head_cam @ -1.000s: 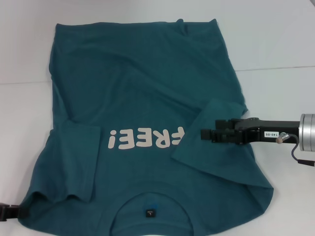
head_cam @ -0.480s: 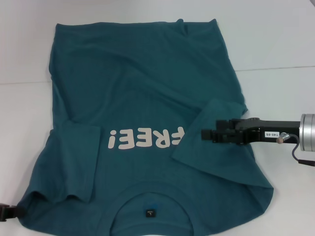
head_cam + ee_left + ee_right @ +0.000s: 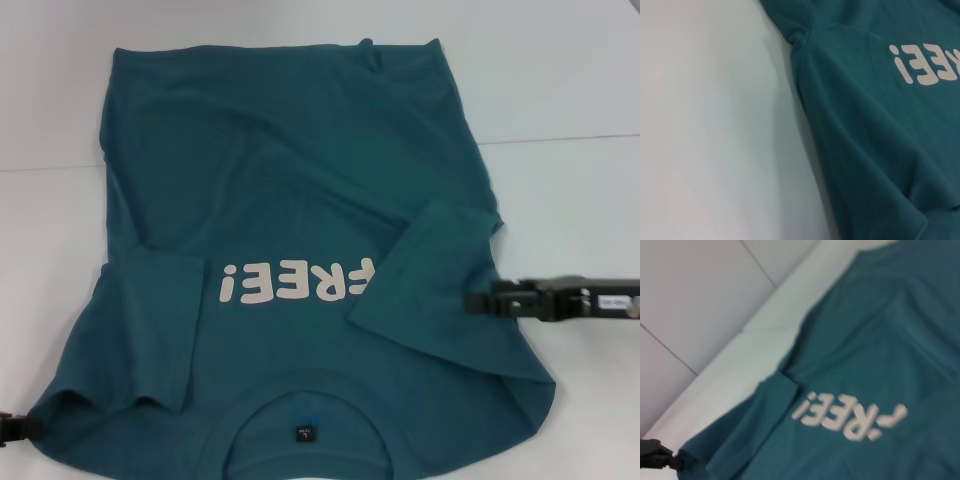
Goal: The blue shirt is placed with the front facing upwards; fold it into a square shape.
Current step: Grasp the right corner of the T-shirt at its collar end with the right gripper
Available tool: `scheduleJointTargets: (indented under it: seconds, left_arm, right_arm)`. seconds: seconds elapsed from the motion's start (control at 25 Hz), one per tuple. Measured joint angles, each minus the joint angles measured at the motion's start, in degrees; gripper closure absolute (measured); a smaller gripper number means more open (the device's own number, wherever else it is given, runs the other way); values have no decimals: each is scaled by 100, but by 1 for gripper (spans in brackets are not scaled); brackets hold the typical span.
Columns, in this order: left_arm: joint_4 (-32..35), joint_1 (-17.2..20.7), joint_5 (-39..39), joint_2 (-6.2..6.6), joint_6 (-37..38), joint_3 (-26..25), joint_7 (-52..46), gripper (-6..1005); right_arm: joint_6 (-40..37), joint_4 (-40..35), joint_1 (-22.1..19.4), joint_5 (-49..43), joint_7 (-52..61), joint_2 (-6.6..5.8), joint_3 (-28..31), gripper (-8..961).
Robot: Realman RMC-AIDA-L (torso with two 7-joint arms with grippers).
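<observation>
blue shirt [image 3: 300,200] lay flat on table [image 3: 560,90], both sleeves folded in. right gripper [image 3: 475,299] over right sleeve, left gripper [image 3: 20,428] at shoulder corner; right open, grip state unclear for left.

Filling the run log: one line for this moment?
blue shirt: front up, both sleeves folded in | right pincer: over right sleeve | left pincer: at shoulder edge

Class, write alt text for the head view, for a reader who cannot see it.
A blue shirt lies front-up on a white table, both sleeves folded inward. The right gripper reaches in over the shirt's right edge; the left gripper sits at its near left corner.
</observation>
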Motion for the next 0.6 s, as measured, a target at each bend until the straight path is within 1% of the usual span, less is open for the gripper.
scheduleJointTargets:
  seconds: [0.12, 0.32, 0.4, 0.6]
  left_arm:
    - [6, 8, 0, -9, 6, 11, -1, 993]
    - [7, 24, -3, -18, 7, 2, -1, 992]
    - [7, 28, -7, -19, 10, -5, -1, 992]
    - [2, 31, -40, -39, 15, 17, -1, 992]
  right_arm:
    - [-109, -6, -151, -175, 369, -132, 15, 43]
    - [-355, -31, -370, -329, 784, -307, 32, 43]
    - [-540, -87, -450, -399, 943, -349, 77, 44]
    - [-845, -231, -578, -731, 1244, -374, 371, 44]
